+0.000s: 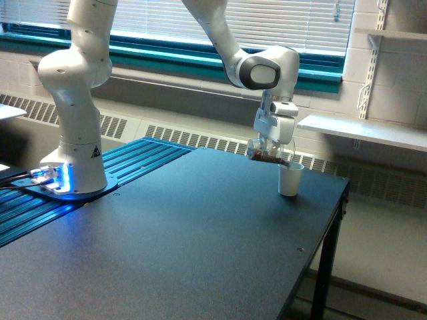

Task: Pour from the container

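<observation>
Gripper [270,148] clamped on clear container [265,153], tipped on its side, dark brown granules inside, mouth toward exterior view's right, just above rim of white cup [289,179]. White cup upright on black table [167,253], near far right corner; contents not visible

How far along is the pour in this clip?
Done: the gripper has the container tipped on its side, its mouth at the rim of the white cup. In hand: dark brown granules show inside the container. Left: emptying it; whether any has landed in the cup cannot be seen.
</observation>
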Robot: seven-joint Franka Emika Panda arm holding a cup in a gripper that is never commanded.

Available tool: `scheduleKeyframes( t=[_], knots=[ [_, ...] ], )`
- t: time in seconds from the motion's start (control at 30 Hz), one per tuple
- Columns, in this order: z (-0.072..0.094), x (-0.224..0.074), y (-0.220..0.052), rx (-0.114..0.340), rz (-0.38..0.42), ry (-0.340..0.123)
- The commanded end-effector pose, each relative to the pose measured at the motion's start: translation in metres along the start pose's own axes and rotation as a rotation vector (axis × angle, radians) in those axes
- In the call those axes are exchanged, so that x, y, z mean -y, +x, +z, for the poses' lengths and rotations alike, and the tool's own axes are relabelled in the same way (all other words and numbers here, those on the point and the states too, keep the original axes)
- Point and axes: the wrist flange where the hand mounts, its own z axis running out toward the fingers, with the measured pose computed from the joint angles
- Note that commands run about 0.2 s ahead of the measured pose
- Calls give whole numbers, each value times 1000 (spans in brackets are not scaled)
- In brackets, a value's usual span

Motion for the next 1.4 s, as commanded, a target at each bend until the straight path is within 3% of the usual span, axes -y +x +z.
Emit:
scheduleKeyframes(
  t=[0.03,1.4],
  knots=[
    [-4,0,4,0,-31,-13],
    [-10,1,7,39,-58,-42]
  ],
)
